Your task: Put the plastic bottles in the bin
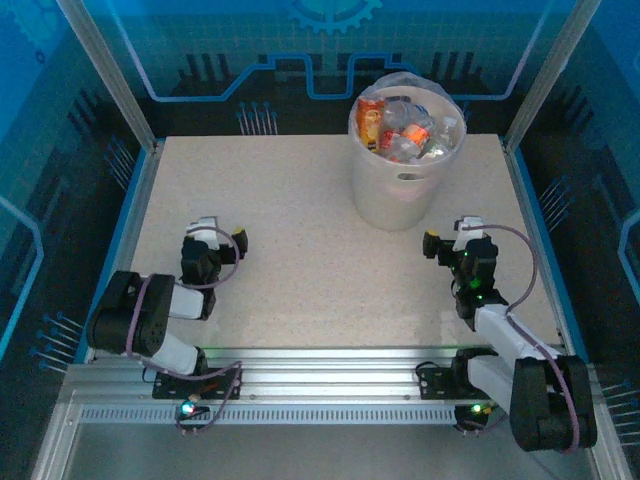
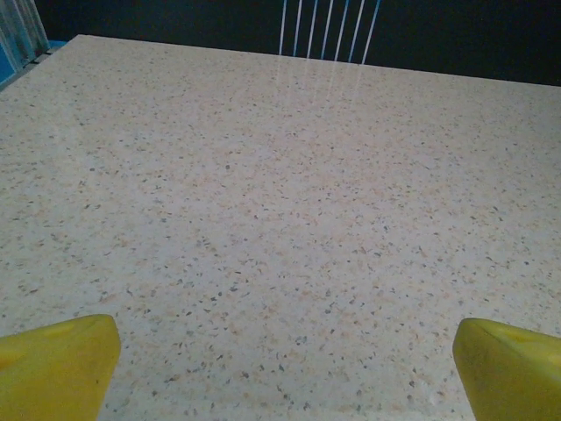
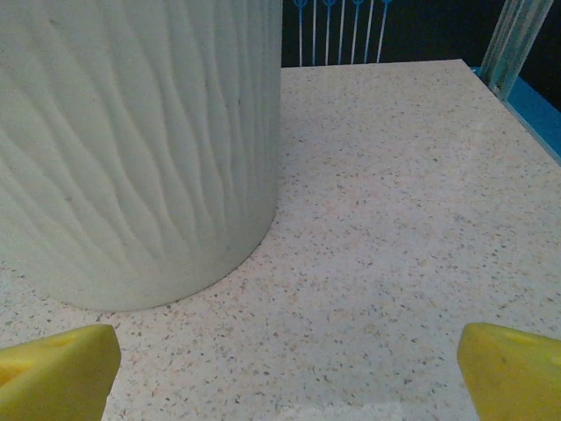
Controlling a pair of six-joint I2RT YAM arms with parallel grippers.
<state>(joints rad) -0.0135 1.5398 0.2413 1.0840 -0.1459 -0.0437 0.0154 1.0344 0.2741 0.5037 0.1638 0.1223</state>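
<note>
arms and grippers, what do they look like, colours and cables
The left arm and right arm have black joint housings, white links and pale looped cables, with small green lights. The left gripper and right gripper have yellow fingers.

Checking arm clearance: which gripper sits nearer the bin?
The right gripper: its wrist camera looks at the bin wall close up, whereas the left gripper faces tabletop, farther off.

plastic bottles (image 1: 405,130) in bin (image 1: 395,200) | bin on table (image 1: 300,270), far side, right of centre
</note>
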